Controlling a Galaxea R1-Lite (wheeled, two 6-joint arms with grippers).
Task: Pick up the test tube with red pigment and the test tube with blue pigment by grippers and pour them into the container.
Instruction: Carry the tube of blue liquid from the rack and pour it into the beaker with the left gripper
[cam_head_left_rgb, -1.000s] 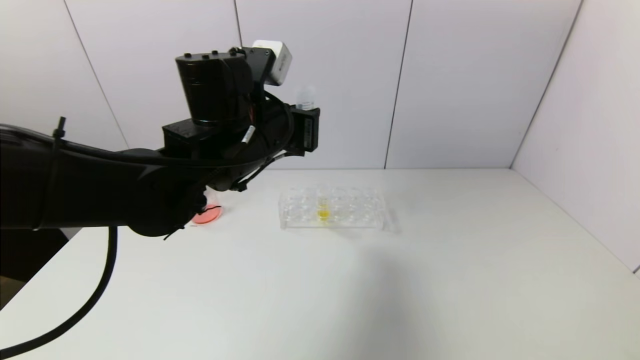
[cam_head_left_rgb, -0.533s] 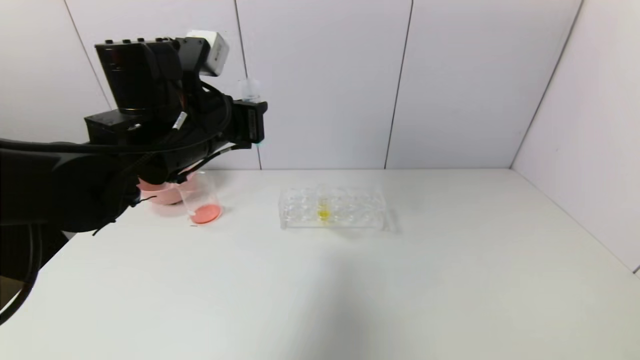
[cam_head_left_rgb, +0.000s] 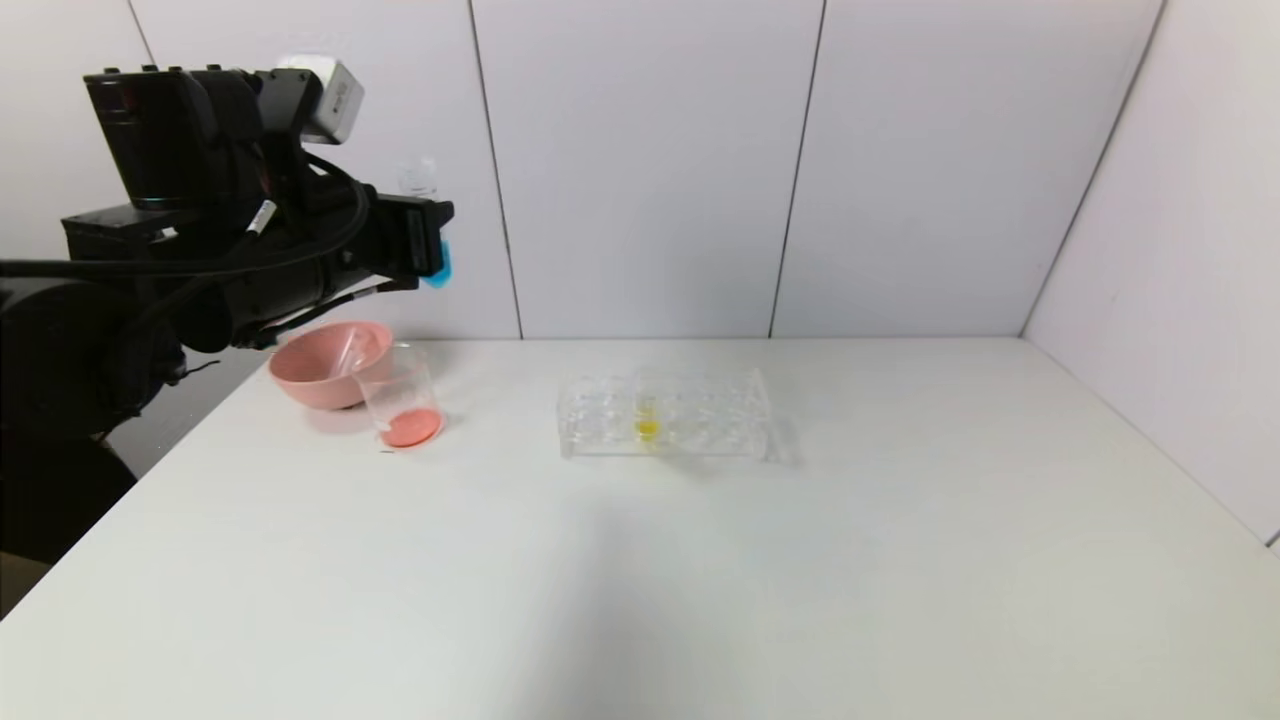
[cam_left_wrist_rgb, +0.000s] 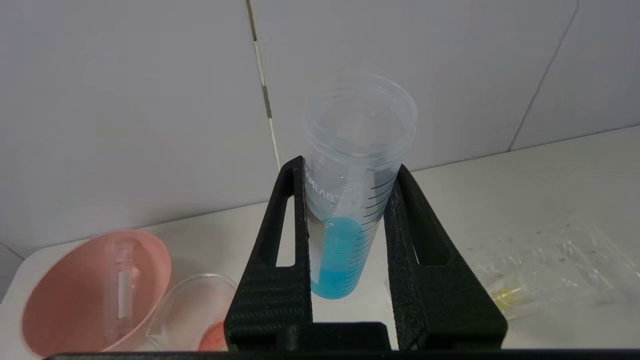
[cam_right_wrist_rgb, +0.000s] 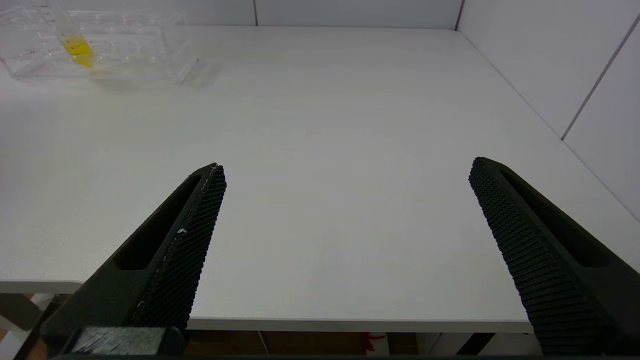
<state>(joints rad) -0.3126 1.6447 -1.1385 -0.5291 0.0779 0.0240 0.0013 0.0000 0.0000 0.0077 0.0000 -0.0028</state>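
White table (cam_head_left_rgb: 700, 560) below left gripper (cam_left_wrist_rgb: 350, 210), jaws clamped on upright "KMLAB"-marked test tube with blue pigment (cam_left_wrist_rgb: 345, 240).

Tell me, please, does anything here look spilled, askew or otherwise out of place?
Nothing is spilled. One oddity: an empty tube lies slanted in the pink bowl rather than in the rack. The left gripper holds the blue tube upright, liquid still inside.

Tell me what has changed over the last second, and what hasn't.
The left gripper, still shut on the blue tube, has swung left from above the rack to above the beaker and pink bowl. The tube is still upright, nothing poured. Beaker, bowl, rack and yellow tube have not moved.
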